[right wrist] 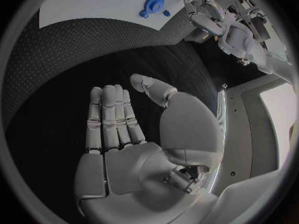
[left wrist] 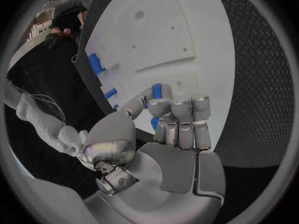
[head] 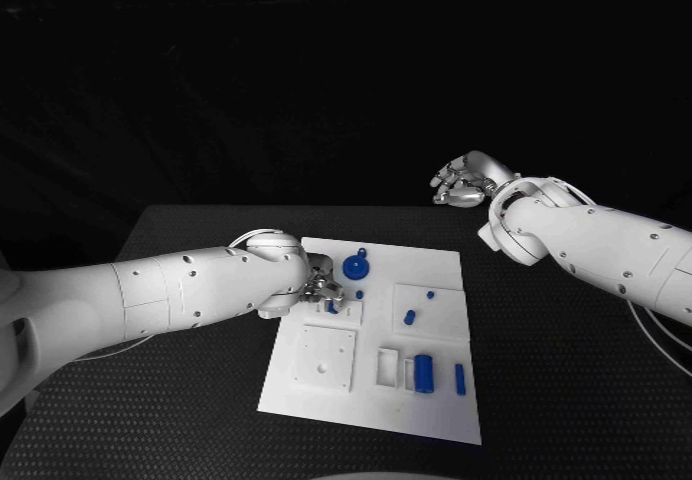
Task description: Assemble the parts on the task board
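The white task board (head: 433, 410) lies in the middle of the black table. My left hand (head: 320, 290) hovers over the board's far left part and pinches a small blue peg (left wrist: 156, 90) between thumb and fingers; its lower end shows at the hand (head: 332, 308). A blue gear-like part (head: 356, 267) stands just beyond that hand, also seen as the blue gear (right wrist: 153, 6). My right hand (head: 469, 180) is raised off to the far right of the board, fingers straight and together, thumb apart, holding nothing (right wrist: 118, 119).
Other blue parts lie on the board: two short pegs (head: 431, 295) (head: 410, 317), a thick cylinder (head: 424, 372) next to a slot and a thin pin (head: 460, 377) beside it. A raised square plate (head: 327, 355) sits at the near left. Black table surrounds the board.
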Motion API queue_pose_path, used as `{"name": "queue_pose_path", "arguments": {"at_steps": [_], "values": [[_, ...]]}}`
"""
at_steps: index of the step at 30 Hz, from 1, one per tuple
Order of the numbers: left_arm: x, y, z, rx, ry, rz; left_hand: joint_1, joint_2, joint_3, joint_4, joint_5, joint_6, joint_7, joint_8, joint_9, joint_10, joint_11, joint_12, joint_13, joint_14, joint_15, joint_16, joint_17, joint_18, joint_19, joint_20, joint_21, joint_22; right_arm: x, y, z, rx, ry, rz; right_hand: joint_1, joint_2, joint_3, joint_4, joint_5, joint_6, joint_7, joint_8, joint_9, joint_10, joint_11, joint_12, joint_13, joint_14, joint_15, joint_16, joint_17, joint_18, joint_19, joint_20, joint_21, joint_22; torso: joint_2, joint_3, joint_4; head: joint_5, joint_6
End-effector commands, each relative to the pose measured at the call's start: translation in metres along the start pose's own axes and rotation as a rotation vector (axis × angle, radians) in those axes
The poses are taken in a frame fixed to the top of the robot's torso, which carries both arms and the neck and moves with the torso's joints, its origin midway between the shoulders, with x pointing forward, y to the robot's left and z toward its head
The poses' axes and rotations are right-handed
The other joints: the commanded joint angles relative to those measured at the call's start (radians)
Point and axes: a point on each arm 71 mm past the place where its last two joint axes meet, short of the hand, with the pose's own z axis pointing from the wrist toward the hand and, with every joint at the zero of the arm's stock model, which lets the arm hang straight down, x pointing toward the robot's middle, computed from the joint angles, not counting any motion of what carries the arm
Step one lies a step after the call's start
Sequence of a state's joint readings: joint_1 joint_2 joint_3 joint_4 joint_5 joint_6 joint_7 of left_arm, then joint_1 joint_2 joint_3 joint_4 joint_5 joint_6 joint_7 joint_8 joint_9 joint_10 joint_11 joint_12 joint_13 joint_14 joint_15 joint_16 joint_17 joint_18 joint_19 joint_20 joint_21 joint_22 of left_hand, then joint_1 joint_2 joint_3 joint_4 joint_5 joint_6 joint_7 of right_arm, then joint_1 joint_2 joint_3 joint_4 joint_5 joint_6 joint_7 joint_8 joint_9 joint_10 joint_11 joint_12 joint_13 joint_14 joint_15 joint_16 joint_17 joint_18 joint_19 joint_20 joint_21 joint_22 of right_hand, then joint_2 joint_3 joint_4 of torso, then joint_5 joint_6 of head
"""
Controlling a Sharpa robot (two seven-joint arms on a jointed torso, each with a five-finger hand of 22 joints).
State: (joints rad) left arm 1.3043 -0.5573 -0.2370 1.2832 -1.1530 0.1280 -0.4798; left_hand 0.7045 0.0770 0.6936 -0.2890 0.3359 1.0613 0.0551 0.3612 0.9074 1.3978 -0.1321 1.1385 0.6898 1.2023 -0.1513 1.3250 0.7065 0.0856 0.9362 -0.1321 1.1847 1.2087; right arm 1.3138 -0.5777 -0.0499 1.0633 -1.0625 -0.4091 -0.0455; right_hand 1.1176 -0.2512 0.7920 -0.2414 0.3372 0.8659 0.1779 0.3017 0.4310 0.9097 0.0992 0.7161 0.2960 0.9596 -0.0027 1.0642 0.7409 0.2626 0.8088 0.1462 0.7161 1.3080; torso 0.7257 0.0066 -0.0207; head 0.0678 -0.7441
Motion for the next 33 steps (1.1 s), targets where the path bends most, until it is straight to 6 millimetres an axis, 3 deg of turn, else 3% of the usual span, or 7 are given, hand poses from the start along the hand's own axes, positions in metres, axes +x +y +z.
{"name": "queue_pose_path", "arguments": {"at_steps": [1,3,10,32,33], "values": [[0.0057,-0.0029,0.0009,0.008,0.039,0.025,0.003,0.015,0.061,0.060,-0.001,0.237,-0.098,0.093,-0.002,-0.005,-0.009,0.004,-0.001,0.006,0.001,0.007,-0.001,0.006,0.006,-0.104,-0.001,0.001,0.0013,0.0012,-0.0002,-0.010,0.014,-0.001,-0.004,0.007,-0.007,-0.002,0.005,-0.002,0.003,0.005,-0.002,0.007,-0.002,0.007,-0.001,-0.006,0.000,0.004,-0.002,-0.001,-0.001,0.007,-0.003,0.021,0.000,0.0004,0.0009,0.003,-0.001],[0.0059,-0.0032,0.0010,0.010,0.041,0.024,-0.005,0.020,0.057,0.064,-0.001,0.239,-0.098,0.094,-0.003,-0.005,-0.009,0.005,-0.001,0.007,0.002,0.007,-0.001,0.004,0.006,-0.102,-0.001,0.002,0.0014,0.0012,-0.0002,-0.010,0.016,-0.001,-0.004,0.007,-0.006,-0.002,0.006,-0.002,0.003,0.005,-0.002,0.007,-0.002,0.007,-0.002,-0.006,0.000,0.005,-0.002,-0.001,-0.002,0.007,-0.003,0.021,0.000,0.0006,0.0011,0.003,-0.001],[0.0055,-0.0041,0.0011,0.012,0.035,0.021,-0.037,0.027,0.050,0.089,-0.058,0.242,-0.100,0.097,-0.007,-0.006,-0.010,0.010,-0.001,0.009,0.005,0.007,-0.002,0.005,0.006,-0.100,-0.005,0.005,0.0015,0.0010,-0.0001,-0.009,0.017,-0.001,-0.003,0.008,-0.006,-0.003,0.010,-0.002,0.003,0.005,-0.002,0.006,-0.001,0.007,-0.003,-0.007,0.001,0.006,-0.004,-0.001,-0.002,0.007,-0.004,0.021,0.000,-0.0010,0.0006,0.003,-0.001],[0.0054,-0.0027,0.0021,0.000,0.045,0.030,-0.032,0.018,0.057,0.094,-0.092,0.240,-0.100,0.099,-0.008,-0.007,-0.011,0.012,-0.003,0.008,0.002,0.007,-0.003,0.008,0.008,-0.101,-0.005,0.008,0.0024,0.0015,-0.0005,-0.011,0.028,-0.001,-0.002,0.009,-0.005,-0.006,0.034,-0.003,0.003,0.006,-0.004,0.005,-0.001,0.010,-0.009,-0.012,0.002,0.009,-0.010,-0.001,-0.005,0.008,-0.005,0.022,0.000,-0.0012,0.0008,-0.001,0.000],[0.0053,-0.0024,0.0022,-0.002,0.046,0.030,-0.034,0.010,0.055,0.100,-0.121,0.239,-0.100,0.099,-0.008,-0.007,-0.011,0.012,-0.003,0.007,0.002,0.006,-0.003,0.009,0.007,-0.101,-0.005,0.008,0.0024,0.0015,-0.0006,-0.011,0.028,-0.001,-0.002,0.009,-0.005,-0.006,0.034,-0.003,0.003,0.006,-0.004,0.005,-0.001,0.010,-0.009,-0.012,0.002,0.009,-0.010,-0.001,-0.005,0.008,-0.005,0.022,0.000,-0.0013,0.0006,-0.001,-0.001]]}}
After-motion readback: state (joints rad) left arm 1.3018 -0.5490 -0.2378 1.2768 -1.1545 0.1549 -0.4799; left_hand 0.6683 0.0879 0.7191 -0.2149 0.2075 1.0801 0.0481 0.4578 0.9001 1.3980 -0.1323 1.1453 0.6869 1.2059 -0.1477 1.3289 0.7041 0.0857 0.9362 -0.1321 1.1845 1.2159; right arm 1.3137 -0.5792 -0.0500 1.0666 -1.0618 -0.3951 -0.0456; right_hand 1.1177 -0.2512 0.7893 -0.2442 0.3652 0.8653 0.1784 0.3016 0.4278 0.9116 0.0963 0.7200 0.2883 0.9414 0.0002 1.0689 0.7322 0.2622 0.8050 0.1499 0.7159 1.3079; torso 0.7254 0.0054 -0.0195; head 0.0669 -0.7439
